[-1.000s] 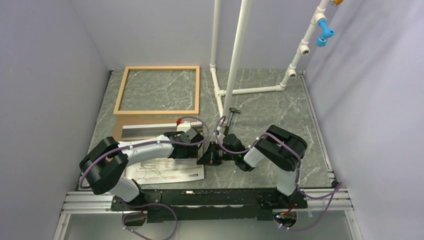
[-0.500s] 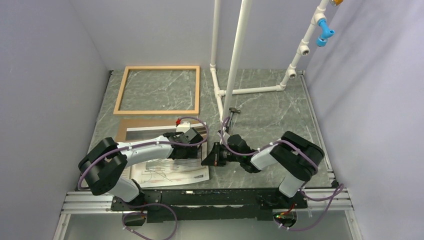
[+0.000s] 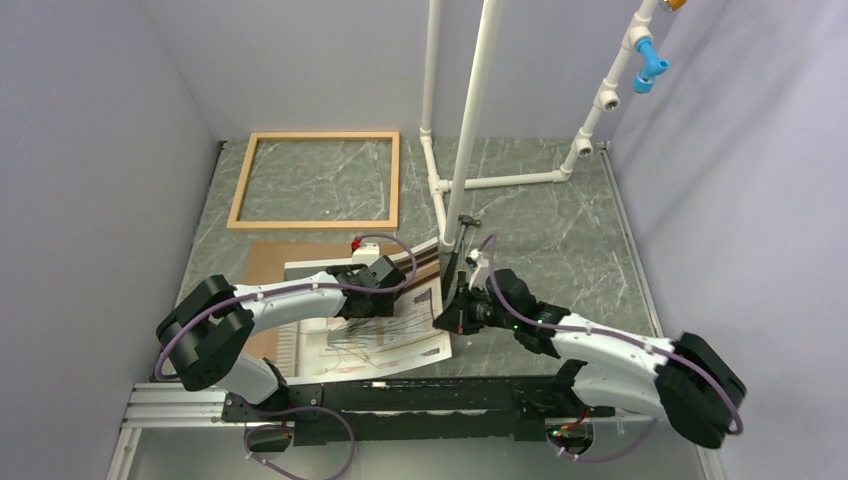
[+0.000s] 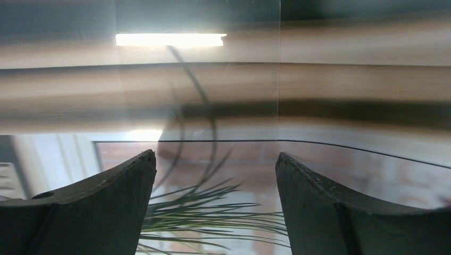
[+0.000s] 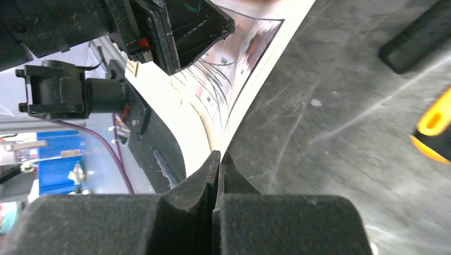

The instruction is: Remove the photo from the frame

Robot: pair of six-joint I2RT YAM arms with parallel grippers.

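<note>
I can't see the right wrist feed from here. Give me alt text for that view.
The right tool is shut on the near edge of the white-bordered paper photo with thin grass-like lines, over a grey marbled table. The left arm's black wrist housing sits above the photo's far part; an orange-and-black handle shows at the right edge.

Bright, even overhead light; left wrist view blurred, glare-streaked.
</note>
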